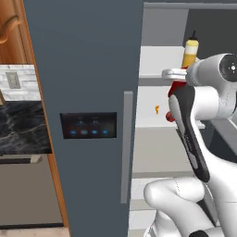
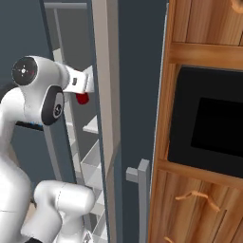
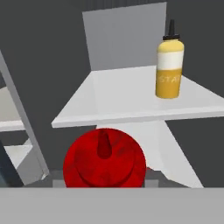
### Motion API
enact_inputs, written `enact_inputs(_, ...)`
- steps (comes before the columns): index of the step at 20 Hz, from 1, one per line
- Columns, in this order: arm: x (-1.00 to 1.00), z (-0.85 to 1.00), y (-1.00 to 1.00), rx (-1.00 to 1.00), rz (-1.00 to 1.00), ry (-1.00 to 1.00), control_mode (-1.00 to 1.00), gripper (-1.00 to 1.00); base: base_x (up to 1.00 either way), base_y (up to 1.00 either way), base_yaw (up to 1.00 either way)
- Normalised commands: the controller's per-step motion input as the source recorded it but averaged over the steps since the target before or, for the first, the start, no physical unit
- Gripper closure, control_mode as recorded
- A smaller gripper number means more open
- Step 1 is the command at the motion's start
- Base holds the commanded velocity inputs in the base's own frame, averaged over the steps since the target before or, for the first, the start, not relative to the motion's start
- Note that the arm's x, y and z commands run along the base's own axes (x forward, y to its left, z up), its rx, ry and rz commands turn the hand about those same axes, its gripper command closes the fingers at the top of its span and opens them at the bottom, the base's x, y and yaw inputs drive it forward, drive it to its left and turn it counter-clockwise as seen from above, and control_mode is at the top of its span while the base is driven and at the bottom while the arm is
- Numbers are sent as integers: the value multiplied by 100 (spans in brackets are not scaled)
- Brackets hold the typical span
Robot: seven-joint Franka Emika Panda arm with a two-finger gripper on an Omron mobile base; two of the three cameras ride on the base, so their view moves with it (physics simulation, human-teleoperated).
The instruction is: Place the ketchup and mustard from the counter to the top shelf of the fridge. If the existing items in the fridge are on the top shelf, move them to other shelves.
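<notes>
You can't tell how the gripper (image 3: 104,186) holds the ketchup (image 3: 104,162); it looks light, smooth, slippery, so grip mid-body, below the nozzle.

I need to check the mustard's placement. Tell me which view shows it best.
The hand view: the mustard stands upright and unobstructed on the top shelf. The left base view shows it small, partly behind the arm.

Wood cabinets (image 2: 204,118) w/ black oven window (image 2: 209,123) right; wall outlet (image 1: 13,80) left.
</notes>
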Motion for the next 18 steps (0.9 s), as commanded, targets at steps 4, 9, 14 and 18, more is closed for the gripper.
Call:
enact_inputs(4,34,26,-55,-6,9,-4,-100,100,0,0,0)
enact_inputs(9,9,37,-17,-8,2,0,-100,100,0,0,0)
enact_inputs(14,-9,42,1,-5,2,-3,-100,100,0,0,0)
enact_inputs(18,9,5,0,-4,0,-21,-100,100,0,0,0)
